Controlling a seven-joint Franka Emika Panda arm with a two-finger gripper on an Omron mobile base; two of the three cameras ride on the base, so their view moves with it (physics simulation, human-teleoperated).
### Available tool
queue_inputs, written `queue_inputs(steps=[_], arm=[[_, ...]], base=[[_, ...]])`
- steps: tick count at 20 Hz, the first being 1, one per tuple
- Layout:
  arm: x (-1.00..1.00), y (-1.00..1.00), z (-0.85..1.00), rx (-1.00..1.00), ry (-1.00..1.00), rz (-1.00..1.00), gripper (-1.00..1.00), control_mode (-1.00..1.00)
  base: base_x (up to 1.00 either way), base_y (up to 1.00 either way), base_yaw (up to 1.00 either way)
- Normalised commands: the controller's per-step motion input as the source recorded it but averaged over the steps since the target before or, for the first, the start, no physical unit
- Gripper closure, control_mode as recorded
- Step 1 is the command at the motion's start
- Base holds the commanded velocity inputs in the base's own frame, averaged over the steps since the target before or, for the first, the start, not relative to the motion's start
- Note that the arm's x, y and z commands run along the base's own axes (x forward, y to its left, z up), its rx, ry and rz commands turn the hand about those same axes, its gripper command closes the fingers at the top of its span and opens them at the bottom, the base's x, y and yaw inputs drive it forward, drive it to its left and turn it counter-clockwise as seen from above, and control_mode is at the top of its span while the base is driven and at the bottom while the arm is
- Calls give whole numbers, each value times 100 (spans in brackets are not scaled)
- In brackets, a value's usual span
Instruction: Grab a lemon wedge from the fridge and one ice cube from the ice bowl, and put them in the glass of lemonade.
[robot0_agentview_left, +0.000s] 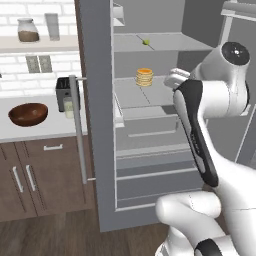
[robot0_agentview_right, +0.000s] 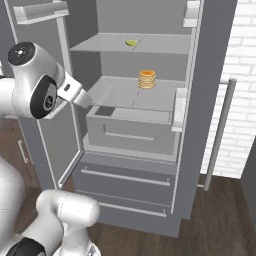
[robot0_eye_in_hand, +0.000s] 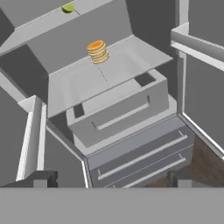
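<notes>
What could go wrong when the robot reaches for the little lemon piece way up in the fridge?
The lemon wedge is tiny and sits around the middle of the top shelf, so the open hand might nudge it away instead of grabbing it. The arm could also bump the stack of pancakes on the shelf below, or scrape the open fridge door.

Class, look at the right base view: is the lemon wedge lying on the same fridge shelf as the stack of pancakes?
No: the lemon wedge lies on the shelf above the pancake stack.
</notes>
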Motion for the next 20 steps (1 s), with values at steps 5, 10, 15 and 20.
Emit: queue_inputs(steps=[5, 10, 15, 20], arm=[[-95, -1, 10, 0, -6, -3, -100, -100], [-59, -3, 23, -2, 0, 0, -100, -100], [-48, -20, 11, -3, 0, 0, -100, -100], [-7, -18, 20, -3, -1, 0, -100, -100]], base=[[0, 0, 0], [0, 0, 0], [0, 0, 0], [0, 0, 0]])
